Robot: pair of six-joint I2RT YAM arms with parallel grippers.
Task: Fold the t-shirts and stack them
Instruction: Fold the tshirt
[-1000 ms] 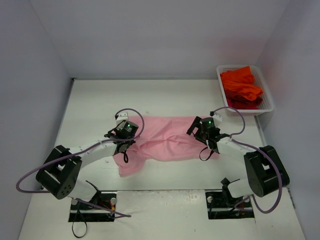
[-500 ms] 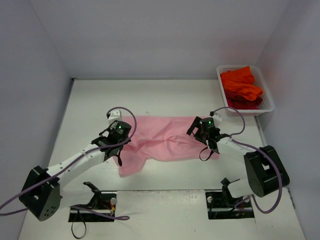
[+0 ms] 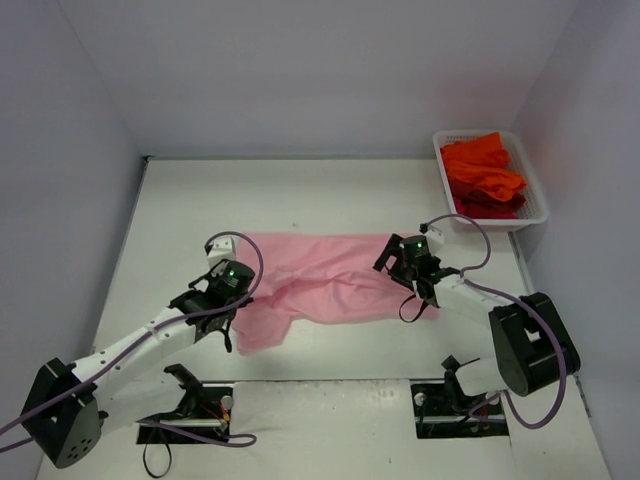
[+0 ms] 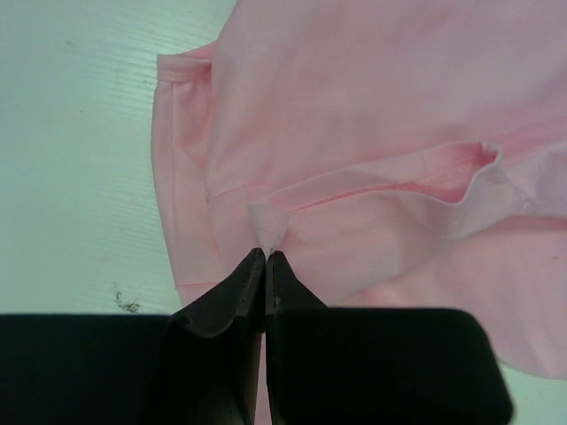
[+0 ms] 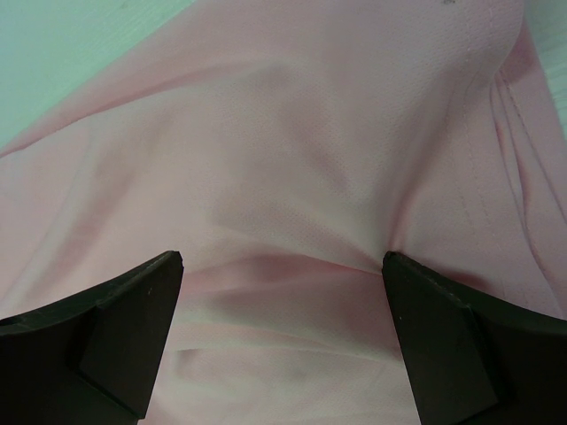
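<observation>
A light pink t-shirt (image 3: pixel 330 280) lies rumpled and spread across the middle of the white table (image 3: pixel 180 200). My left gripper (image 3: pixel 236 292) is at the shirt's left edge. In the left wrist view this gripper (image 4: pixel 266 253) is shut on a small pinch of the pink t-shirt (image 4: pixel 381 106), with a nub of cloth poking out past the tips. My right gripper (image 3: pixel 399 262) sits low over the shirt's right part. In the right wrist view it (image 5: pixel 282 270) is open, its fingers (image 5: pixel 133 323) straddling a soft ridge of the pink t-shirt (image 5: pixel 292 159). Bright orange-red t-shirts (image 3: pixel 482 172) are heaped in the basket.
The white mesh basket (image 3: pixel 538 195) stands at the table's back right corner, against the right wall. Walls close in the table at the back and on both sides. Purple cables loop above both wrists. A dark smudge (image 4: pixel 126 303) marks the table left of the shirt.
My left arm has drawn back to the left and nearer, pulling the shirt's left edge with it and stretching the cloth wider. The right gripper has stayed put and open.
</observation>
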